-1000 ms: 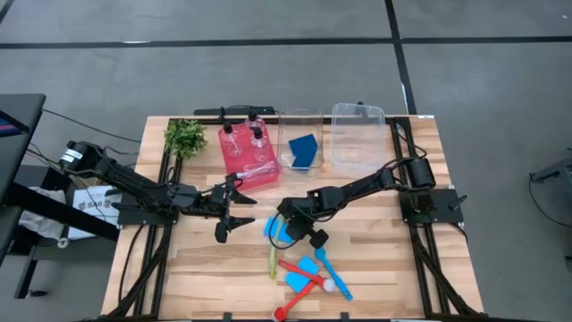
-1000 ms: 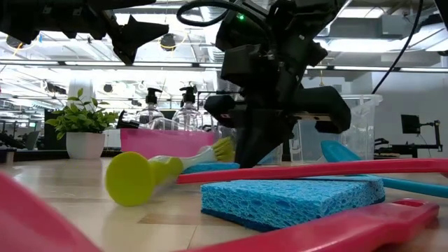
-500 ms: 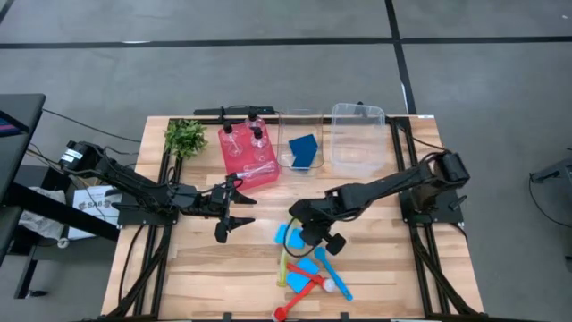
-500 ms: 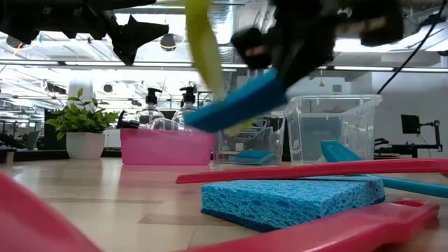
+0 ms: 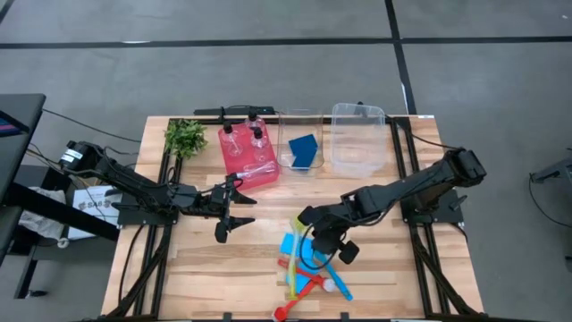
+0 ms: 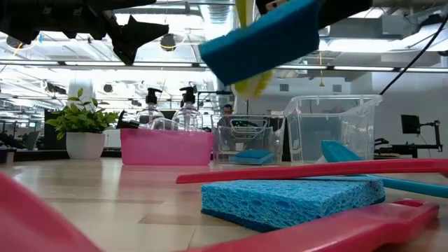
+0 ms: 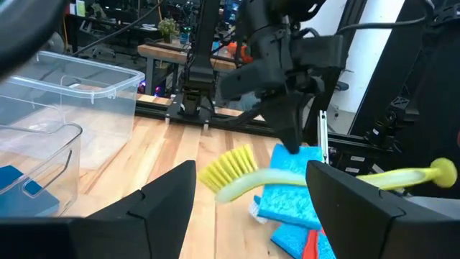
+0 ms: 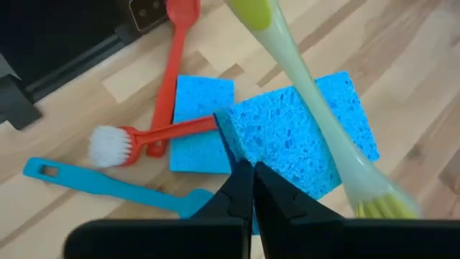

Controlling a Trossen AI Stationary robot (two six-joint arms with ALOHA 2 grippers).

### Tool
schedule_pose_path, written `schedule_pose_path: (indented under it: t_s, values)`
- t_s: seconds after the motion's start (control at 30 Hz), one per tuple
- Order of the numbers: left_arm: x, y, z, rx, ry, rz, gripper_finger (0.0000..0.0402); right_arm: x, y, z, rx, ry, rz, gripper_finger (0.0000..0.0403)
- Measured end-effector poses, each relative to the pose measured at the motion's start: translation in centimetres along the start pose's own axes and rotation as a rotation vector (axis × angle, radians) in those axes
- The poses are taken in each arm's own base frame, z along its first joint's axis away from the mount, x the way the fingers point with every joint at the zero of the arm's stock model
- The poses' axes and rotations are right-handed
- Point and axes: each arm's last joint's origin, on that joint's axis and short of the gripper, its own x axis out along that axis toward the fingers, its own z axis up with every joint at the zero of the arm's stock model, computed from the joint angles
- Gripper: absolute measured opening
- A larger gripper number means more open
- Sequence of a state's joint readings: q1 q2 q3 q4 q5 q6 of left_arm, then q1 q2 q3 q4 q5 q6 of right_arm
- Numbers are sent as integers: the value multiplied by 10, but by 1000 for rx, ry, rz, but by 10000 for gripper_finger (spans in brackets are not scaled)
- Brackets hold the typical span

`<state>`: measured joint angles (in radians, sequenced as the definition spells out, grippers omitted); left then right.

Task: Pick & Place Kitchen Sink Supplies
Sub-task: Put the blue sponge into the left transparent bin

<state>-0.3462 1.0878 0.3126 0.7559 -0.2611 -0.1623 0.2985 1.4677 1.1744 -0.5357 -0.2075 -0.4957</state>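
While the right gripper (image 5: pixel 315 243) is hanging above the near middle of the table (image 5: pixel 206 277), its fingers are pinching a blue sponge (image 8: pixel 305 140) by one corner, clear of the wood. A yellow-green brush (image 8: pixel 309 108) is lying across that lifted sponge and is riding up with it, bristles (image 7: pixel 226 167) at one end and its round handle tip (image 7: pixel 445 170) at the other; whether the fingers are also clamping the brush cannot be told. Directly beneath the gripper, a second blue sponge (image 8: pixel 201 122) is resting flat on the table, with a red brush (image 8: pixel 154 137) lying across it and its white bristles (image 8: pixel 106 144) sticking out to one side. Another red brush (image 8: pixel 176 65) is lying just beside them, and a blue brush (image 8: pixel 108 185) is stretching along the wood close by.

Farther off to the side of the right gripper, the left gripper (image 5: pixel 234 215) is hovering over the table with its fingers spread and nothing between them.

Beyond both grippers, toward the far edge, a red bin (image 5: pixel 243 165) is holding three clear bottles with black pump tops (image 5: pixel 241 136). Next to it a clear bin (image 5: pixel 299 134) is carrying one more blue sponge (image 5: pixel 304 149), and a larger clear bin (image 5: pixel 357 134) is standing beside that. A leafy green plant (image 5: pixel 185 136) is sitting at the far end of the row, nearest the left arm.
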Motion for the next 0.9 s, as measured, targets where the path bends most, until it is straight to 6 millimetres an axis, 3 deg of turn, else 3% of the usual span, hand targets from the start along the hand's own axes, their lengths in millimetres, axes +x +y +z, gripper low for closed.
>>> schedule_pose_path:
  t_s: [0.9]
  values:
    - [0,0,0,0,0,0,266,7,-2,-14,85,145,-23,0]
